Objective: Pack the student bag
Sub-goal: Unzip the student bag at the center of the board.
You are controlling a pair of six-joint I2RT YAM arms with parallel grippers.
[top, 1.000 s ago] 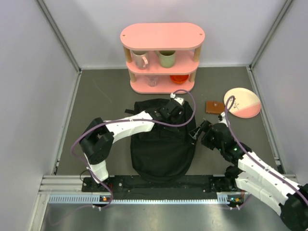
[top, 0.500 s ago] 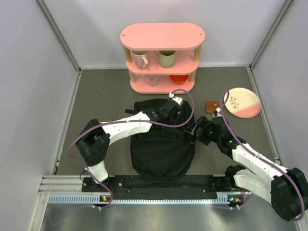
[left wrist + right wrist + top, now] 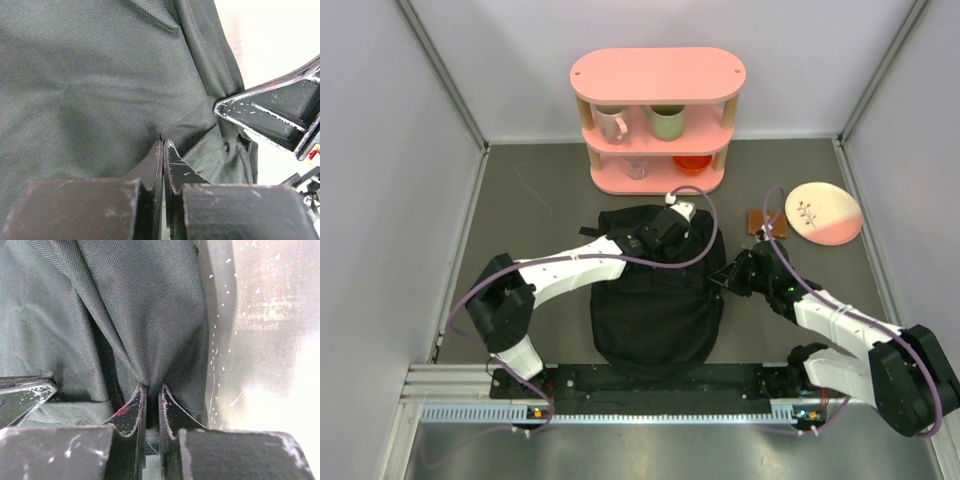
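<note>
The student bag, black and floppy, lies in the middle of the table. My left gripper rests on its upper part. In the left wrist view the left gripper is shut, and the bag's cloth puckers into its tips. My right gripper is at the bag's right edge. In the right wrist view the right gripper is shut on a fold of the black cloth, which shows between the jaws.
A pink shelf stands behind the bag with a pale mug, a green mug, a glass and an orange bowl. A brown wallet and a pink-and-cream plate lie at the right. Grey walls enclose the table.
My right gripper moved left and down to the bag's right edge and shut on its cloth. My left gripper, still shut, shifted slightly left on the bag's top.
</note>
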